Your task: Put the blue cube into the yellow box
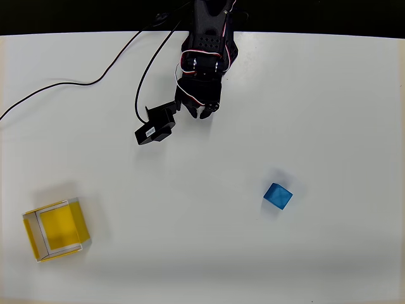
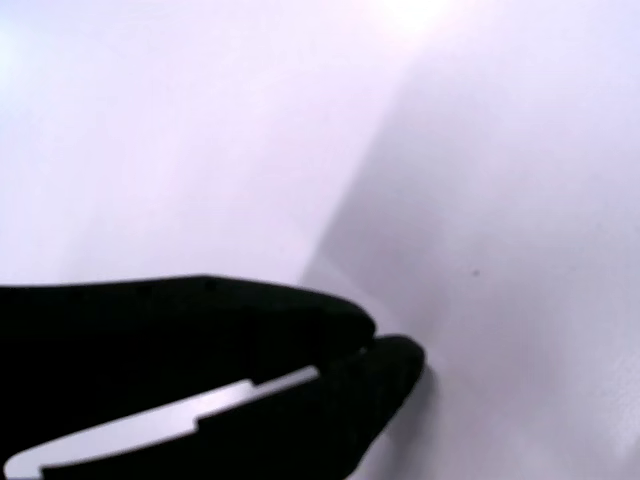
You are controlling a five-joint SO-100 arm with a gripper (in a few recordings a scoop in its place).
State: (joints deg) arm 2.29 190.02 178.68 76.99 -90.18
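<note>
Resting apart on smooth white table (image 1: 329, 95): matte blue cube (image 1: 278, 196), shallow square yellow box (image 1: 56, 229).

Table: a plain white table (image 1: 329, 95) runs edge to edge in the overhead view, smooth and matte.
Far edge: a black band (image 1: 76, 16) lies beyond the table's far edge, along the top of the overhead view.
Light: bright and even from above, with soft, faint shadows.
Wrist view: a pale table surface (image 2: 200, 130), a glare patch near the top, a grey shadow toward the right.
</note>
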